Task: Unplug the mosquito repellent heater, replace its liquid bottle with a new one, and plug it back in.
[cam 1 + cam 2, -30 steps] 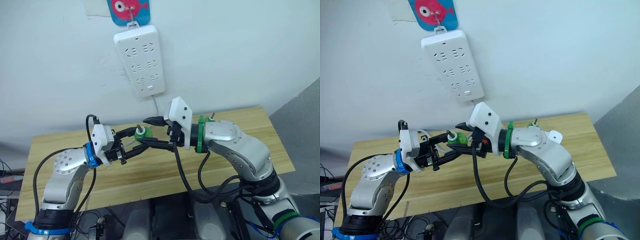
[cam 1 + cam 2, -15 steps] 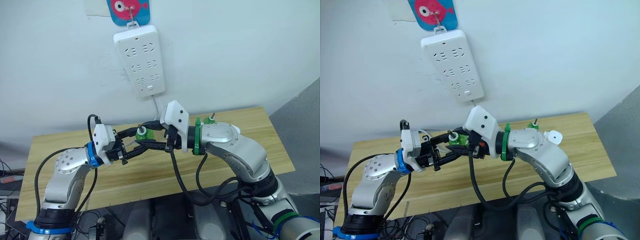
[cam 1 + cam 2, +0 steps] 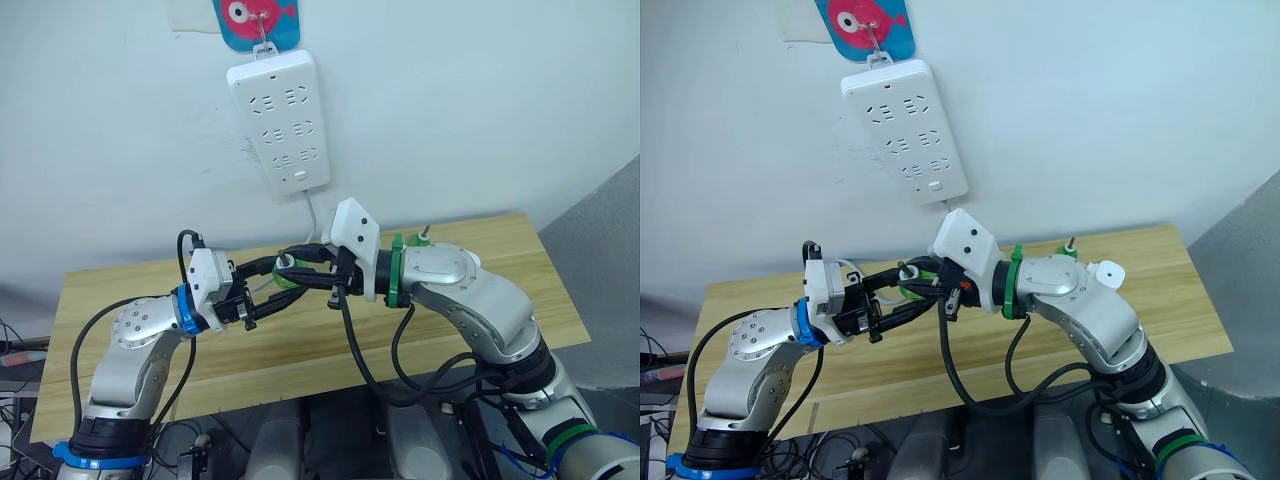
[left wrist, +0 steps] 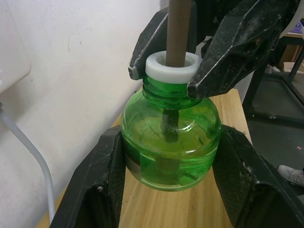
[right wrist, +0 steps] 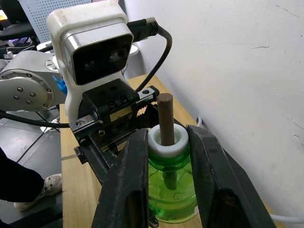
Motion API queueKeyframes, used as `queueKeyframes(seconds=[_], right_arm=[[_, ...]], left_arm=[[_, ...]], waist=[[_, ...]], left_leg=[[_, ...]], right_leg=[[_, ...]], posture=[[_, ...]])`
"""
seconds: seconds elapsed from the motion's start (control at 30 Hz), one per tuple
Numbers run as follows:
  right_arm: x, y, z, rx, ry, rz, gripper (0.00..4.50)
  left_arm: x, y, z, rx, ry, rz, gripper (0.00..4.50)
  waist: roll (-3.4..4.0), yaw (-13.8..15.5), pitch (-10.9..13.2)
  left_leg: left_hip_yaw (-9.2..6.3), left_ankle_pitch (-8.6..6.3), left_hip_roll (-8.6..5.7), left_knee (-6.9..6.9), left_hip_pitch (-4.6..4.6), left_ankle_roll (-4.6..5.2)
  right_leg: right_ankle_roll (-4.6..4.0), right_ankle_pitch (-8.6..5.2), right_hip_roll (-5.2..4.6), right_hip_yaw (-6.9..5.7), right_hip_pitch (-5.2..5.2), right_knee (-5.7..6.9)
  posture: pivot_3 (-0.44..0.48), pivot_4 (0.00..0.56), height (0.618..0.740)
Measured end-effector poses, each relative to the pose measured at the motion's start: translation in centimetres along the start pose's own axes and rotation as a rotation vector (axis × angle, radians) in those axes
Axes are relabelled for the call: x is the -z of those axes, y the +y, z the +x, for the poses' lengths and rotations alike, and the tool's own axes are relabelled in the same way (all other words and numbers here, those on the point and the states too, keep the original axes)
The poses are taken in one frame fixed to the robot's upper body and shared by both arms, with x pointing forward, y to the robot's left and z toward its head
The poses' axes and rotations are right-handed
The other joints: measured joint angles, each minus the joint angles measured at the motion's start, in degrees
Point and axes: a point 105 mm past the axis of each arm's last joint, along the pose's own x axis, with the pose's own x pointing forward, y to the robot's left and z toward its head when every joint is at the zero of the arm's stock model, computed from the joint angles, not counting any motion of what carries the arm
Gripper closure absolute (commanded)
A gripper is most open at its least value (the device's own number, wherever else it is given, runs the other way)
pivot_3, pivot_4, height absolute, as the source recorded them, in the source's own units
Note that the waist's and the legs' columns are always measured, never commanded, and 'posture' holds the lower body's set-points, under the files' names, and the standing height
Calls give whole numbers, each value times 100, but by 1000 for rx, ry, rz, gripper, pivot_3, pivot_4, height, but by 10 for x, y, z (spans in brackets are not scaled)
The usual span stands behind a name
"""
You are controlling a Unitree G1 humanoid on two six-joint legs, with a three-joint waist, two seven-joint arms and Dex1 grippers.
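Left end effector (image 4: 168, 199) grips the green bottle (image 4: 171, 142) by its body; right end effector (image 5: 164, 190) clamps its white neck above the bench (image 3: 300, 350).

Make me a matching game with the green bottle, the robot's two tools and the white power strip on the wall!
Things:
1. green bottle
2. left tool
3. right tool
4. power strip

Where or how:
A. hangs on the white wall above the wooden table
B. grips the bottle round its wide belly
C. closes on the white collar at the bottle's neck
D. held up between both tools, with a brown wick sticking out of its top

Pairs: 1-D, 2-B, 3-C, 4-A
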Motion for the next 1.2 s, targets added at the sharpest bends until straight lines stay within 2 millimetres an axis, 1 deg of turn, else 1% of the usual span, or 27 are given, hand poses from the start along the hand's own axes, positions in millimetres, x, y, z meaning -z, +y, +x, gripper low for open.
queueKeyframes(seconds=[0.13, 0.2, 0.53, 0.67, 0.73, 0.77, 0.8, 1.2], right_arm=[[2, 2, 1, -15, 10, 8, 1914], [2, 3, 1, -16, 10, 9, 1275], [2, 2, 2, -15, 9, 10, 1275], [3, -1, 1, 0, 14, 12, 2517], [2, -1, 1, 4, 9, 9, 3270], [2, -1, 1, 3, 9, 8, 3576], [2, -1, 1, 3, 9, 9, 3675], [2, -1, 1, 2, 11, 12, 3671]], left_arm=[[-2, -1, 1, 2, -3, 5, 2276], [-4, -2, 1, 7, -8, 13, 2276], [-5, -1, 2, 5, -12, 14, 2276], [-4, -2, 2, 11, -6, 6, 2276], [-2, -2, 2, 7, 1, -3, 2276], [-2, -1, 1, 3, 3, -5, 2276], [-2, -1, 1, 2, 4, -4, 2276], [-1, -1, 1, 5, 7, -20, 2276]], waist=[[1, -1, 0], [1, 0, 1], [2, 1, 2], [3, 1, 3], [5, 1, 4], [6, 0, 5], [7, 1, 5], [9, 1, 7]], left_leg=[[0, 0, 0, 0, 0, 0], [0, 0, 1, 0, 0, 0], [0, 0, 1, -1, 0, 1], [0, -1, 1, -2, 0, 1], [0, -1, 1, -2, 0, 1], [0, -1, 1, -2, 0, 1], [-1, -1, 1, -2, -1, 1], [0, -1, 1, -4, -1, 2]], right_leg=[[0, 0, 0, 1, 0, -1], [0, 0, 0, 1, 0, -1], [0, 0, -1, 1, 0, -2], [0, 0, -1, 1, 0, -3], [0, 0, 0, 1, 0, -3], [0, 0, 0, 0, -1, -3], [0, 0, 0, 1, 0, -3], [0, 0, -1, 1, 0, -5]], posture=[[-167, 355, 734], [-166, 354, 734], [-163, 357, 734], [-163, 357, 734], [-163, 359, 734], [-163, 359, 734], [-163, 359, 734], [-160, 360, 734]])
